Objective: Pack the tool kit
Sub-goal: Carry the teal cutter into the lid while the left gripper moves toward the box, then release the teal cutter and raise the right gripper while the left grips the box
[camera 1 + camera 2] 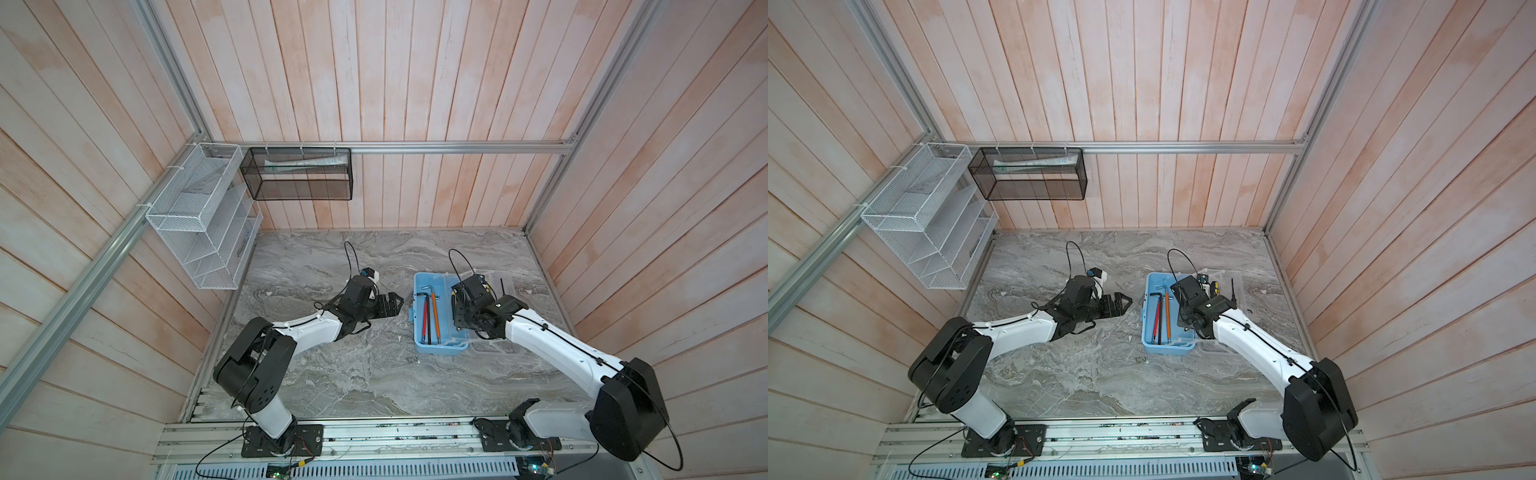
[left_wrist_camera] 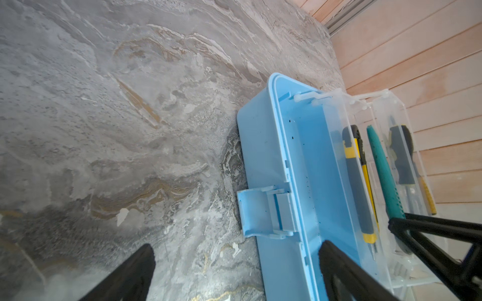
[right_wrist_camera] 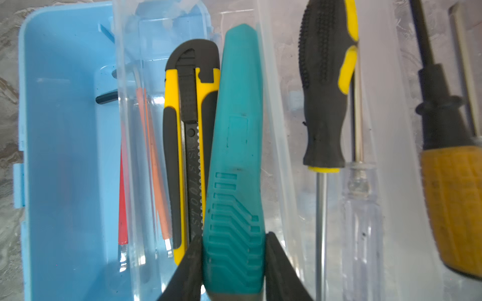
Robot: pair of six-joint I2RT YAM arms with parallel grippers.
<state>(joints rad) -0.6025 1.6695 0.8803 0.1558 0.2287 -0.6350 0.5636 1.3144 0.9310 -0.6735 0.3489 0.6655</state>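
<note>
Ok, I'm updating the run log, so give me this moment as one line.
left hand: open, empty, beside tool kit | right hand: shut on teal-handled tool, next to utility knife in clear tray | tool kit: open

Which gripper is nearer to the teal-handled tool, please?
Right. The right gripper has its fingers shut on the teal-handled tool in the tool kit; the left gripper hovers open beside the kit.

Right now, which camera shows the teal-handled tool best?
The right wrist view: the teal-handled tool is close and centred, clamped between the right fingers. The left wrist view shows it edge-on inside the clear tray. In both top views the right arm hides it.
</note>
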